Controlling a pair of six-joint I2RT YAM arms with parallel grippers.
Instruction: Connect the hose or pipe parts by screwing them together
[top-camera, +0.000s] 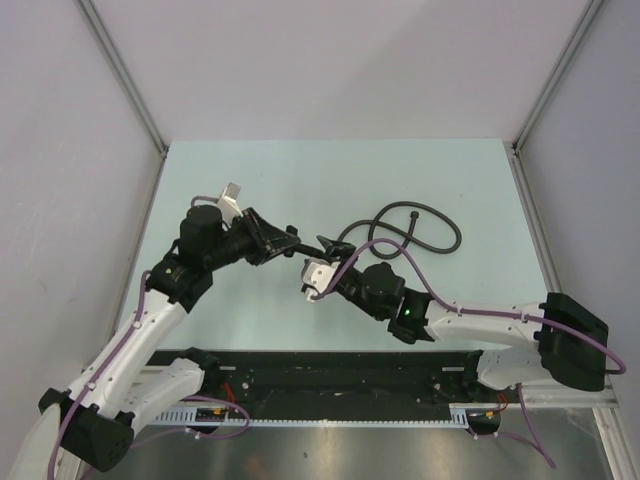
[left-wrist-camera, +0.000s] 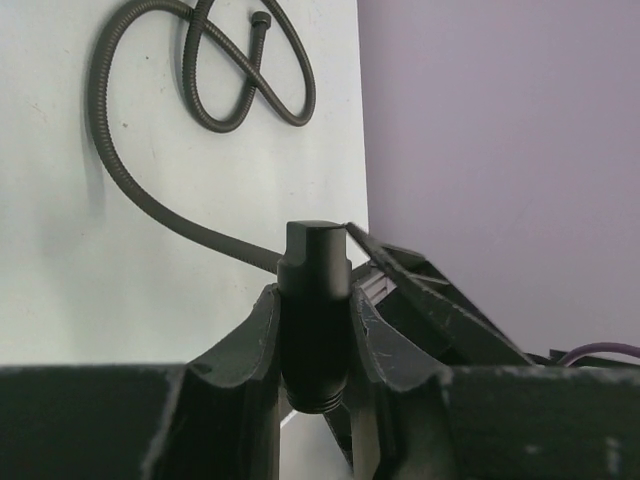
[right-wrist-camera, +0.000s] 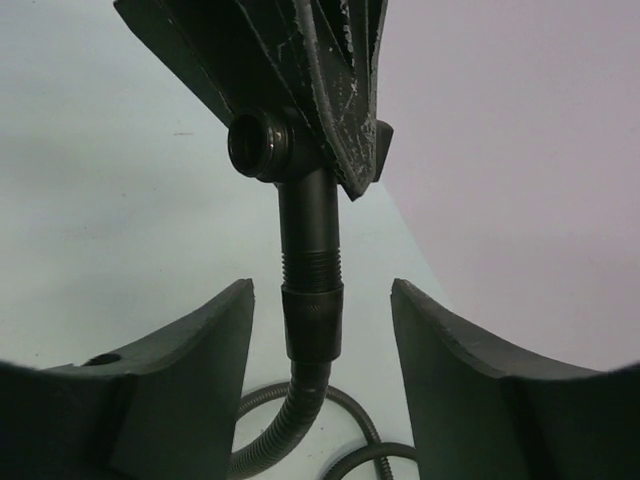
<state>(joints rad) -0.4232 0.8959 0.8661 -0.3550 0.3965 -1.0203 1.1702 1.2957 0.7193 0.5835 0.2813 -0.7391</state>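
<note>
My left gripper (left-wrist-camera: 313, 300) is shut on a short black pipe fitting (left-wrist-camera: 316, 255), threaded end towards the camera. In the right wrist view that fitting (right-wrist-camera: 308, 215) hangs from the left gripper's fingers (right-wrist-camera: 330, 90), and the knurled end nut (right-wrist-camera: 312, 320) of the dark flexible hose (right-wrist-camera: 285, 425) sits on its thread. My right gripper (right-wrist-camera: 322, 305) stands open around that nut, with a gap on each side. From above, both grippers meet mid-table, left (top-camera: 295, 243) and right (top-camera: 328, 258). The hose (top-camera: 425, 228) loops away to the right.
The hose lies in loose coils (left-wrist-camera: 215, 75) on the pale table (top-camera: 250, 180), with its free end fitting (left-wrist-camera: 261, 20) inside them. Grey walls (top-camera: 90, 150) close in the table on three sides. A black rail (top-camera: 340, 380) runs along the near edge.
</note>
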